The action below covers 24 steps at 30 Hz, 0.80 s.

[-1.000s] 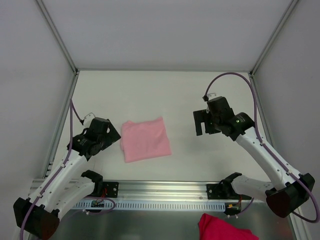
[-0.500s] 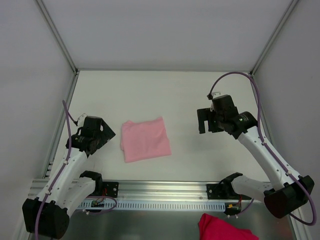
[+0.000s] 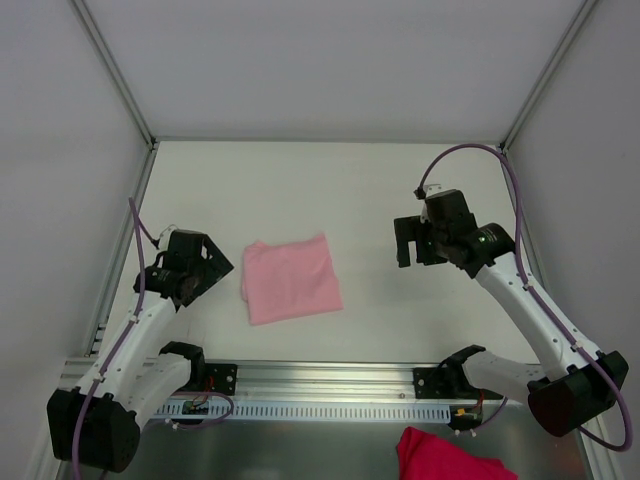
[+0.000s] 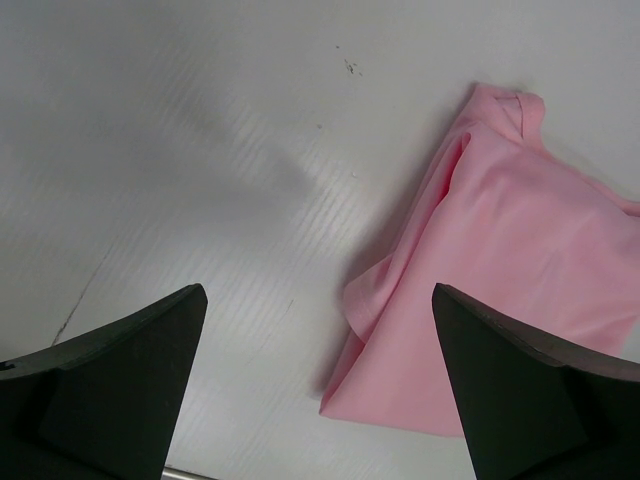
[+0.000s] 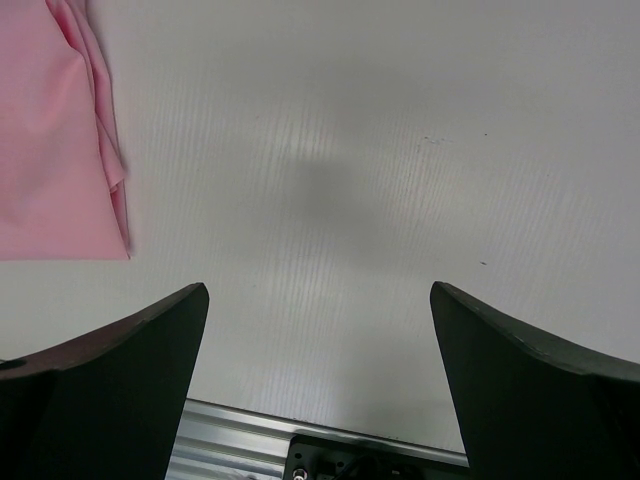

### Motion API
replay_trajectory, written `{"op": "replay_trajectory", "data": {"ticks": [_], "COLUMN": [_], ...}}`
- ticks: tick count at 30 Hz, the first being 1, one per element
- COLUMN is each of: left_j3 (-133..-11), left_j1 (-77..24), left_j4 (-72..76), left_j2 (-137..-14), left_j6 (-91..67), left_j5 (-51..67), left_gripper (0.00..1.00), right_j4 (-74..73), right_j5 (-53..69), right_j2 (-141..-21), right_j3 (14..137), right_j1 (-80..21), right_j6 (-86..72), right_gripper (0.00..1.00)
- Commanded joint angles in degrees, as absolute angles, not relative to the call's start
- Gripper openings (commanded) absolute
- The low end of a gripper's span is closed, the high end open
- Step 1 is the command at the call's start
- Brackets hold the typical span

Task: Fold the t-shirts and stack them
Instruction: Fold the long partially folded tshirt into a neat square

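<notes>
So on the white table (image 3: 330,190) you've got the pale-pink t-shirt (image 3: 292,279) already folded into a near-square. It sits a bit toward 7 o'clock of centre, edges twisted slightly counterclockwise, so there's no real long axis. There's a crumpled magenta cloth (image 3: 450,458) past the rail at 6 o'clock, can't tell if it's a shirt. Your left gripper (image 3: 210,265) is the closer one, with the shirt just beside it at 3 o'clock. From the right gripper (image 3: 412,250) it's at 9 o'clock, well apart. Both have jaws spread wide, holding nothing. No print, brand or writing readable anywhere.
</notes>
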<state>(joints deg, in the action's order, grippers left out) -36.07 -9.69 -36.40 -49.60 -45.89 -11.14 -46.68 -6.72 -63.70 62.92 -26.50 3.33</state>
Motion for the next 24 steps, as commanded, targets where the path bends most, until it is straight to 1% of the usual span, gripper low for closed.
{"op": "replay_trajectory", "data": {"ticks": [1,21,24], "left_j3": [-37.0,-38.8,-38.8], "left_j1": [-8.9,-8.1,-8.0], "left_j4": [-35.1,-32.0,-31.1], "left_j2": [-50.1,-56.0,-57.0], "left_j6": [-44.6,-44.3,-44.2], "left_j5": [-10.2,-6.8,-6.0], "left_gripper": [0.99,0.99,0.99], "right_j4": [-45.1,-44.9,-45.0], "right_j5": [-6.3,-6.7,-4.5], "right_j2": [-62.0,-61.4,-61.8], "right_j3": [62.5,62.1,62.4], "right_j1": [-26.0,-25.9,-25.6], "right_j6": [3.6,3.5,3.6], "right_gripper": [1.0,1.0,1.0]}}
